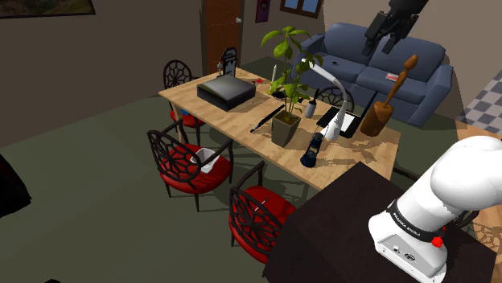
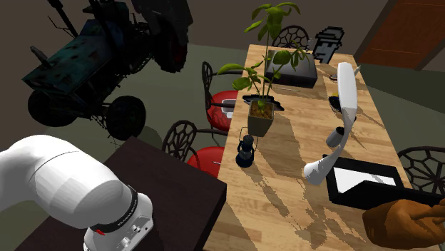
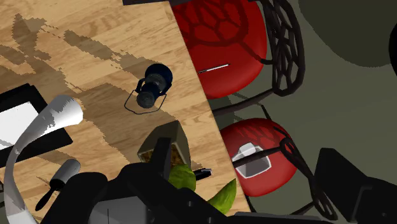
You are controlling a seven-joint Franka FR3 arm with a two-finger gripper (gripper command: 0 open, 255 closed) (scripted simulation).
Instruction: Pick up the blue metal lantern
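The lantern point(image 1: 313, 149) is small and dark blue with a thin wire handle. It stands on the wooden table point(image 1: 354, 157) close to the edge by the chairs, just stand-side of a potted plant point(image 1: 285, 120). The second exterior view has the lantern point(image 2: 244, 151) in front of the pot point(image 2: 260, 118). From the wrist view, the lantern point(image 3: 153, 86) is far below the hand. My black gripper point(image 1: 382, 40) hangs high above the near side of the table, roughly over the plant and the lantern, with its two fingers apart and nothing between them.
A white desk lamp point(image 1: 334, 88), a black tablet point(image 1: 338, 120), a brown wooden piece point(image 1: 382, 108) and a black box point(image 1: 227, 90) share the table. Red-seated chairs point(image 1: 193, 165) line the near edge. A blue sofa point(image 1: 386, 64) stands behind.
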